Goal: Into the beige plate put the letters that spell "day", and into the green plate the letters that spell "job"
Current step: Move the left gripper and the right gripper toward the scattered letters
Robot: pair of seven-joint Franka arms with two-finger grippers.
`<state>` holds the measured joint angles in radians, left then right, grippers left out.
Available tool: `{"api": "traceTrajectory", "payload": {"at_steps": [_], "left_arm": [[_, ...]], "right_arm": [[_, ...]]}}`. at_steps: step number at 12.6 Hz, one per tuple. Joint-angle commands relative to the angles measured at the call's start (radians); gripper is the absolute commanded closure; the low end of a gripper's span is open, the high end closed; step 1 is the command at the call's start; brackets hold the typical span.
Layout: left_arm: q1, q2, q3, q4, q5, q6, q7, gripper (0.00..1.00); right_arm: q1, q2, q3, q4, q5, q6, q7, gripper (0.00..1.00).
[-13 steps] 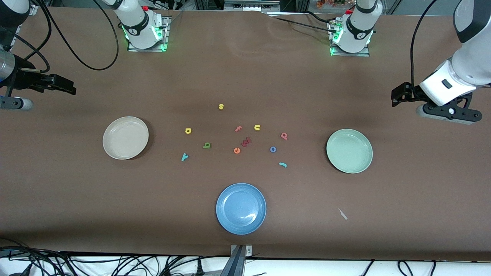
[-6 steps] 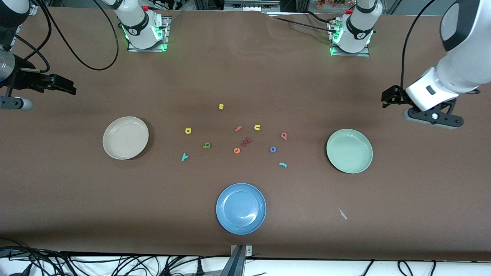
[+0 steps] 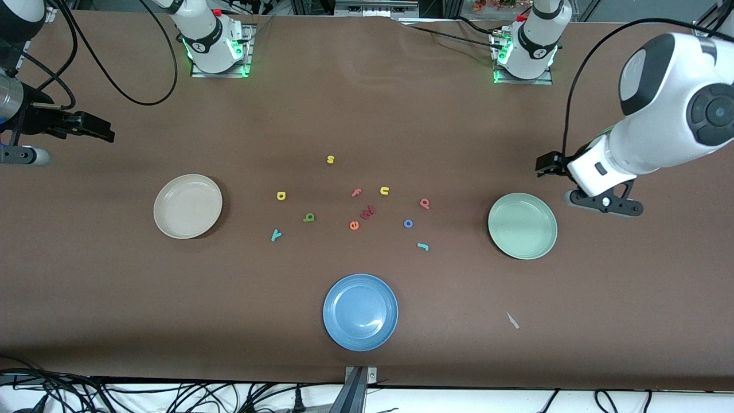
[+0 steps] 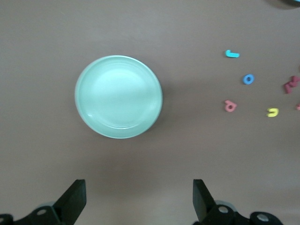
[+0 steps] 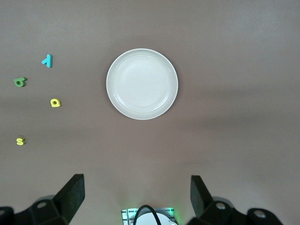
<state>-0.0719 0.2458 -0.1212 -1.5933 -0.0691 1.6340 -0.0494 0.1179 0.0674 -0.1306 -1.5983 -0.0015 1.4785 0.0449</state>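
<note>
Two arms share your brown table [image 3: 367, 115], and neither has anything in its grasp. Your left gripper [image 4: 138, 199] hangs in the air over bare table just beside the green plate [image 3: 522, 225], toward the left arm's end, with its jaws spread wide and nothing between them. Your right gripper [image 5: 136, 197] waits up in the air at the right arm's end of the table, jaws likewise wide apart and holding nothing.

You have three plates lying flat: the beige plate [image 3: 187, 206] toward the right arm's end, the green plate toward the left arm's end, and a blue plate [image 3: 360, 311] nearest the front camera, between them. None of them has a letter in it.

Your letters are scattered on the table between the beige and green plates. Nearer the beige plate lie the yellow "a" [image 3: 281, 196], the green "d" [image 3: 309, 217] and the teal "y" [image 3: 276, 234]. Nearer the green plate lie the pink-red "b" [image 3: 424, 203], the blue "o" [image 3: 408, 223] and the teal "j" [image 3: 423, 246]. Between these groups you see a yellow "s" [image 3: 330, 159], a yellow "u" [image 3: 384, 191], a pink "f" [image 3: 356, 193], a dark red letter [image 3: 367, 212] and an orange "e" [image 3: 354, 225].
</note>
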Motion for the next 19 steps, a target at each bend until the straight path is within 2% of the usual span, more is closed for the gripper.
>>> {"api": "traceTrajectory", "payload": {"at_steps": [1, 4, 6, 8, 10, 14, 17, 19], "left_arm": [[-0.058, 0.085, 0.003, 0.058, -0.023, 0.009, -0.105, 0.00], [-0.117, 0.139, 0.003, 0.059, -0.015, 0.124, -0.335, 0.00], [-0.181, 0.177, 0.006, 0.061, -0.012, 0.179, -0.537, 0.00], [-0.209, 0.216, 0.005, 0.061, -0.014, 0.243, -0.781, 0.00], [-0.242, 0.251, 0.005, 0.064, -0.014, 0.297, -0.939, 0.00], [-0.327, 0.416, 0.017, 0.208, -0.009, 0.387, -1.356, 0.01], [-0.359, 0.512, 0.028, 0.236, 0.075, 0.481, -1.501, 0.04], [-0.364, 0.549, 0.031, 0.237, 0.075, 0.549, -1.543, 0.11]], "right_arm": [[0.003, 0.064, 0.005, 0.012, 0.012, -0.012, -0.019, 0.00], [0.032, 0.072, 0.012, 0.003, 0.017, 0.009, 0.000, 0.00], [0.069, 0.075, 0.013, -0.029, 0.028, 0.083, 0.003, 0.00], [0.118, 0.078, 0.014, -0.071, 0.028, 0.162, 0.067, 0.00], [0.182, 0.110, 0.019, -0.110, 0.028, 0.276, 0.157, 0.00], [0.302, 0.236, 0.020, -0.151, 0.029, 0.474, 0.349, 0.00], [0.315, 0.333, 0.020, -0.134, 0.173, 0.534, 0.377, 0.00], [0.338, 0.350, 0.020, -0.135, 0.196, 0.545, 0.380, 0.00]]}}
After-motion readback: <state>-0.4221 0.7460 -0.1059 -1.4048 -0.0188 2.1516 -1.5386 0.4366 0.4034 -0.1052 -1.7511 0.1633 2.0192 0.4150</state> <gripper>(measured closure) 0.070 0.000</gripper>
